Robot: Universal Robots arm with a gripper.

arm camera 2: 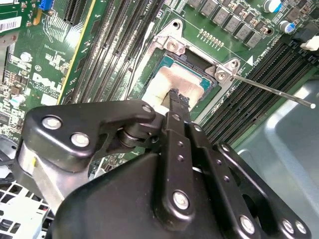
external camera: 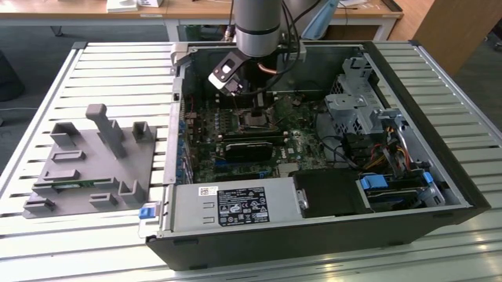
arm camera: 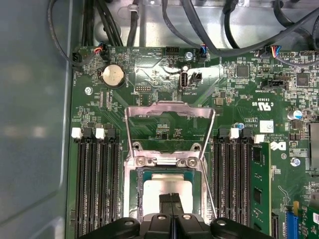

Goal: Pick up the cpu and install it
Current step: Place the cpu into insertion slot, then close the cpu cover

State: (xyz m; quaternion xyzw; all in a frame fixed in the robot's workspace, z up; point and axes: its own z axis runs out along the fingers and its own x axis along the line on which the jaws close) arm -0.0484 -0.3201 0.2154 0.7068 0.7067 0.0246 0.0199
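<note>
Black two-finger gripper (arm camera: 172, 196), fingers pressed together, hangs over the silver-grey square cpu (arm camera: 152, 196) lying in its dark socket frame (arm camera: 135, 199); the hinged metal bracket (arm camera: 169, 108) stands open, leaving the chip reachable

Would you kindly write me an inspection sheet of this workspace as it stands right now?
Surface: slatted metal table carrying an open computer case.
Job's things: cpu lies flat within the socket frame; the metal bracket stands open.
Clutter: grey tray at the exterior view's left, holding a green memory stick.
Tool: tool shut, tips over the cpu's middle; contact cannot be told.
Cables: coloured wires inside the case; black cables beyond the board's edge.
Surroundings: wooden desks behind the table.
</note>
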